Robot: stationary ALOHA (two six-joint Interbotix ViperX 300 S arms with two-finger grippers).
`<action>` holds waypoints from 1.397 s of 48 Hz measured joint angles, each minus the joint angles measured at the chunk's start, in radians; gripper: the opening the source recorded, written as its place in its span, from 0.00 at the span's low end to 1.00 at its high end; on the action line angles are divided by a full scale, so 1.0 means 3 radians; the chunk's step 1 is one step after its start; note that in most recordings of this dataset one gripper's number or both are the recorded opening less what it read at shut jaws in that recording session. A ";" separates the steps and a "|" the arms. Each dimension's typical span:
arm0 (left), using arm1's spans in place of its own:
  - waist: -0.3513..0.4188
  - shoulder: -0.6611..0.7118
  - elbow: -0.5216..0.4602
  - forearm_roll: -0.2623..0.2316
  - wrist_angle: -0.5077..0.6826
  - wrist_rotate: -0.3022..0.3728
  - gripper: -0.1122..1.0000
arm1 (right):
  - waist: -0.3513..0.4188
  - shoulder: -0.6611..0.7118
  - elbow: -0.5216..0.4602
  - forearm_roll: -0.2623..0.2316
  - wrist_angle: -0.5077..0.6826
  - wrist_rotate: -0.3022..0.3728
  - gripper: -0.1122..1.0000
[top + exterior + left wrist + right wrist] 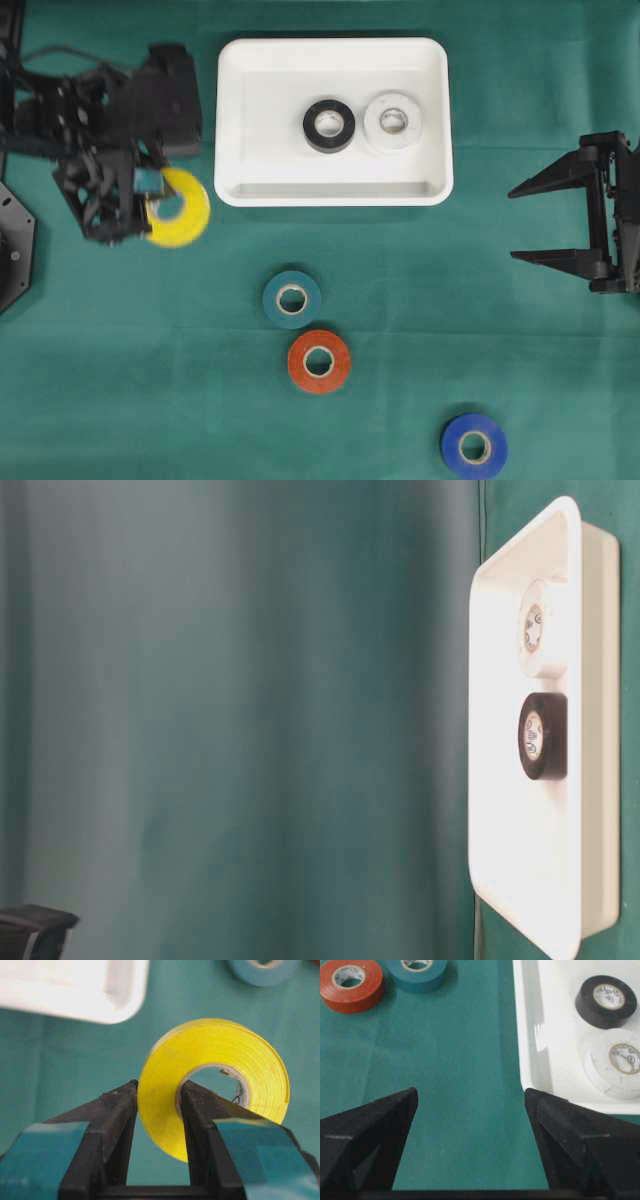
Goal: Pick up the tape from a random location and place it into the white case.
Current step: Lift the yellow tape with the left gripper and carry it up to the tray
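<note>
My left gripper (152,195) (159,1095) is shut on the wall of a yellow tape roll (181,208) (220,1080), one finger outside it and one inside its core, held above the green cloth just left of the white case (334,121) (75,987) (555,1040) (540,730). In the case lie a black roll (329,126) (605,1001) (543,736) and a white roll (392,122) (618,1063) (540,628). At the right edge my right gripper (515,222) (471,1097) stands open over bare cloth, holding nothing.
On the cloth in front of the case lie a teal roll (292,299) (417,973), an orange-red roll (319,361) (351,984) below it, and a blue roll (474,446) at the bottom right. The left arm's black body (110,110) fills the upper left.
</note>
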 measured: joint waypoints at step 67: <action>0.0813 0.0798 -0.0670 0.0000 -0.0389 0.0174 0.29 | 0.0000 -0.0005 -0.0031 -0.0010 0.0066 -0.0036 0.87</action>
